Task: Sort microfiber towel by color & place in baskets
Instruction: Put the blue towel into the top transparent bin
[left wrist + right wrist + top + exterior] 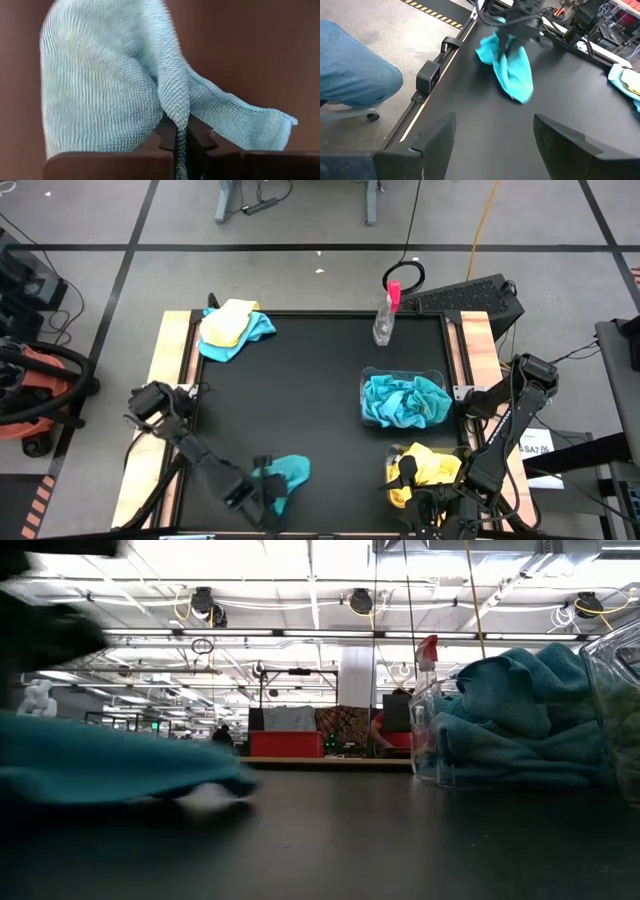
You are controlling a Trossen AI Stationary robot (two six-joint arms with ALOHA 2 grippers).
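Teal towel (pixel 125 85) fills the left wrist view, pinched by left pincer (pixel 182 142); right pincer (pixel 492 135) spread.

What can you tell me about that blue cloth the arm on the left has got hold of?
The teal towel is a soft microfiber cloth with a fine waffle-like weave, crumpled rather than folded. It is held above the near part of the black table, left of centre. The left gripper is shut on a pinched fold of it, the rest draping to the side. In the right wrist view it hangs down from the gripper toward the table. It is in neither basket.
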